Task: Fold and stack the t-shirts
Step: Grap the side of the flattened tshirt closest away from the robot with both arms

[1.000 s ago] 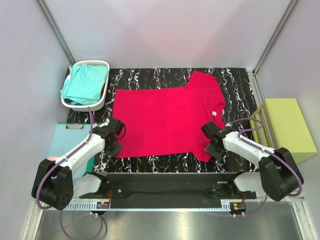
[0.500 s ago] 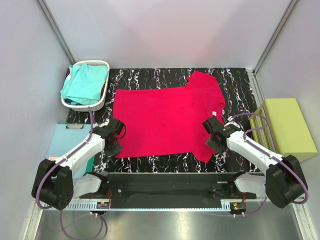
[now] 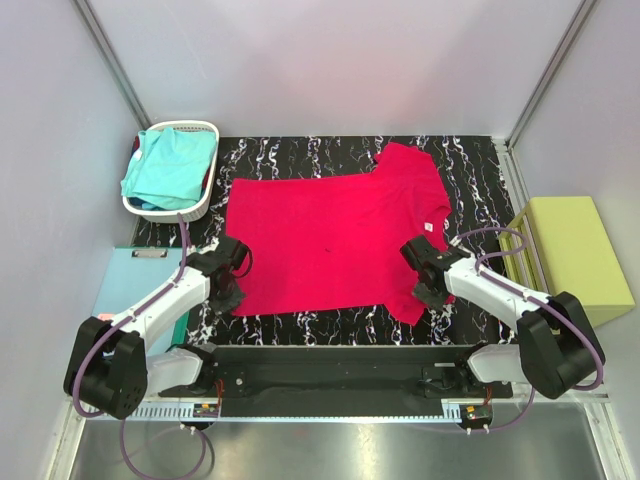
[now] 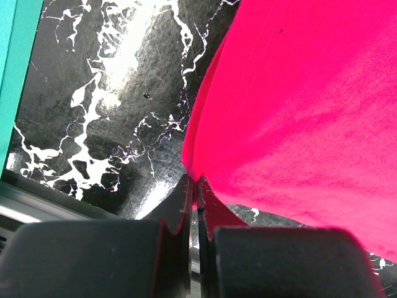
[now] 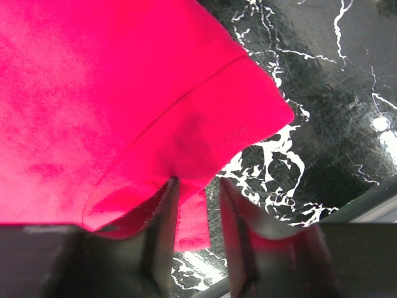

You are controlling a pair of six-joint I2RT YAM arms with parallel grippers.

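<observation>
The crimson-red t-shirt lies spread flat on the black marbled table. My left gripper sits at the shirt's near left corner, and in the left wrist view it is shut on that corner of the red t-shirt. My right gripper is at the near right sleeve. In the right wrist view it stands open, with a fold of the red sleeve between its fingers. The turquoise t-shirt lies bunched in the basket.
A white basket stands at the table's far left corner. A yellow-green block sits off the table's right edge, and a light-blue mat off its left edge. The arms' black base rail runs along the near edge.
My right gripper has shifted slightly over the near right sleeve and its jaws have narrowed around the cloth. The left arm and the shirt have not moved.
</observation>
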